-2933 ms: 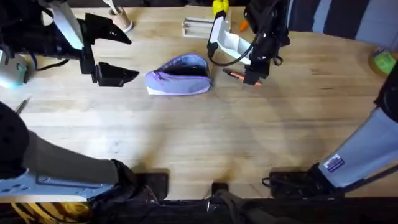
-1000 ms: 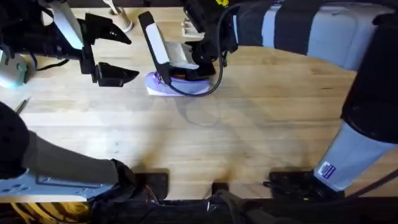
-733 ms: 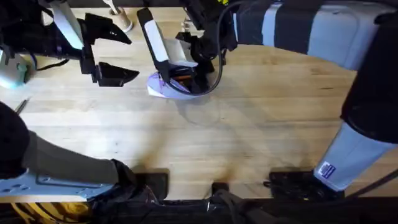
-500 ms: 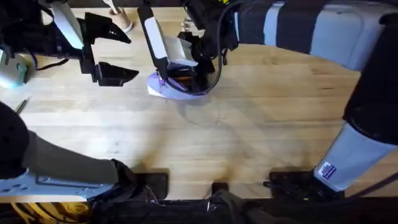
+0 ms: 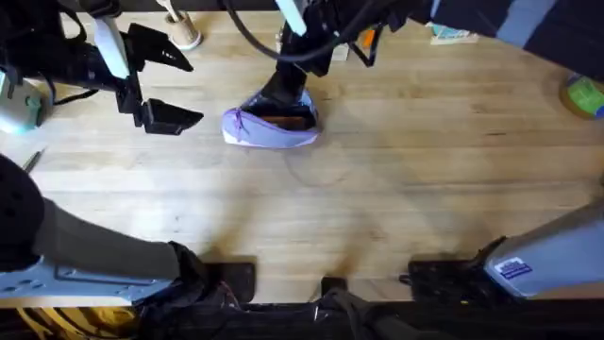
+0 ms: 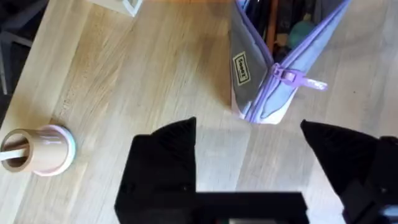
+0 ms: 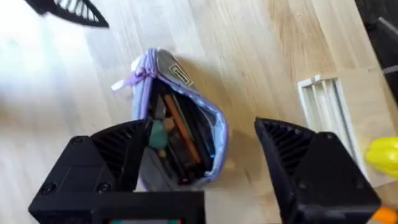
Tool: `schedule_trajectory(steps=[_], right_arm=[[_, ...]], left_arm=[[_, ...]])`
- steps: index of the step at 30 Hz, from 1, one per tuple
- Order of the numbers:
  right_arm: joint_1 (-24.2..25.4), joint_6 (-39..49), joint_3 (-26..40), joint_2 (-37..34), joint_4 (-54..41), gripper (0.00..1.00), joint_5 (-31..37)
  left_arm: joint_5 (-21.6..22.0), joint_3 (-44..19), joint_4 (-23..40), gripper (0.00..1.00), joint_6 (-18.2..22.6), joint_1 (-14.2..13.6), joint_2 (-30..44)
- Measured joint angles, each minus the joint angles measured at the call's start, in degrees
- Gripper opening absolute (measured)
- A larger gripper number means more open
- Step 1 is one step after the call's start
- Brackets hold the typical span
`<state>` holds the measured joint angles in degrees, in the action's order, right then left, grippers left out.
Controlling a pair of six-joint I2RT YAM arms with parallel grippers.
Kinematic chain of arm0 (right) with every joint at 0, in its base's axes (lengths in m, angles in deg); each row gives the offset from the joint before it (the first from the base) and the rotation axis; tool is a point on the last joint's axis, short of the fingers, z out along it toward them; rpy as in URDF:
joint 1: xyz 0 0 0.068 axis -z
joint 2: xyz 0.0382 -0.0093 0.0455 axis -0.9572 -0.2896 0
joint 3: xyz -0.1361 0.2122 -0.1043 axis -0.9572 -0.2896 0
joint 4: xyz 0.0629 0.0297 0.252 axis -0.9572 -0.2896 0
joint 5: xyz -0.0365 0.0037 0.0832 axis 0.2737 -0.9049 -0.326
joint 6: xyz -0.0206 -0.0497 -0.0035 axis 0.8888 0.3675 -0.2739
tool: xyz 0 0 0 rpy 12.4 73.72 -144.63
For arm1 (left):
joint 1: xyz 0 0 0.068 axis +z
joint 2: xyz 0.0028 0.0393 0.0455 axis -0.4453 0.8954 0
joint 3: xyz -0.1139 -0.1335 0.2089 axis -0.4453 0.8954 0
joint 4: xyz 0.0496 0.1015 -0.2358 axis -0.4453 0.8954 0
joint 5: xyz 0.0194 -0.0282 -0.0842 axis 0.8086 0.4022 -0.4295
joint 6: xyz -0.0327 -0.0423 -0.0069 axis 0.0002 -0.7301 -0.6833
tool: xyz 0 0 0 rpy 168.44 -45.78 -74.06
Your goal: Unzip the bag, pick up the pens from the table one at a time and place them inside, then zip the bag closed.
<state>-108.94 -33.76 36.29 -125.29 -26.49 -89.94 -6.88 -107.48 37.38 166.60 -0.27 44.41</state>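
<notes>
Soft lavender bag [image 5: 272,124] gapes unzipped on the wooden desk [image 5: 396,179], orange pen [image 7: 181,129] inside; both end effectors released, right end effector [image 7: 205,165] above it, left end effector [image 5: 175,87] beside.

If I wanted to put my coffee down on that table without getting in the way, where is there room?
The wide bare stretch of table in front of the purple bag and off to its right is free. It is crowded at the far edge: the right gripper hangs over the open bag, the left gripper sits beside it, and small clutter lines the back.
</notes>
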Motion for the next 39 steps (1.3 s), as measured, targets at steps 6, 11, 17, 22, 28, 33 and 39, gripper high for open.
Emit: schedule_trajectory(steps=[6, 11, 17, 22, 28, 33, 39], right_arm=[[0.0, -25.77, 0.56, 1.57, -2.47, 0.998, -5.71], [-1.16, -47.15, 0.56, -0.49, -3.22, 0.998, -9.65], [-5.58, -58.99, 0.56, -0.82, -2.39, 0.997, -5.23], [-9.42, -67.8, 0.56, -0.82, -2.3, 0.997, 1.77], [-11.96, -78.24, 0.56, -0.84, -1.86, 0.997, 6.68], [-14.07, -85.66, 0.56, -2.62, -1.51, 0.998, 8.01], [-16.27, -91.23, 0.56, -7.35, -1.47, 0.997, 8.23]], left_arm=[[1.51, 0.0, -0.02, 0.993, 0.22, 0.0, 0.78], [1.93, 0.0, -0.72, 0.992, 1.35, -0.02, 7.62], [1.65, 0.0, -2.77, 0.994, 1.55, -0.04, 12.28], [1.22, 0.0, -3.36, 0.993, 1.55, -0.04, 13.96], [1.08, 0.0, -3.94, 0.993, 1.57, -0.04, 14.08], [1.01, 0.0, -3.97, 0.993, 1.57, -0.04, 14.08], [1.01, 0.0, -4.24, 0.993, 1.57, -0.04, 14.08]])
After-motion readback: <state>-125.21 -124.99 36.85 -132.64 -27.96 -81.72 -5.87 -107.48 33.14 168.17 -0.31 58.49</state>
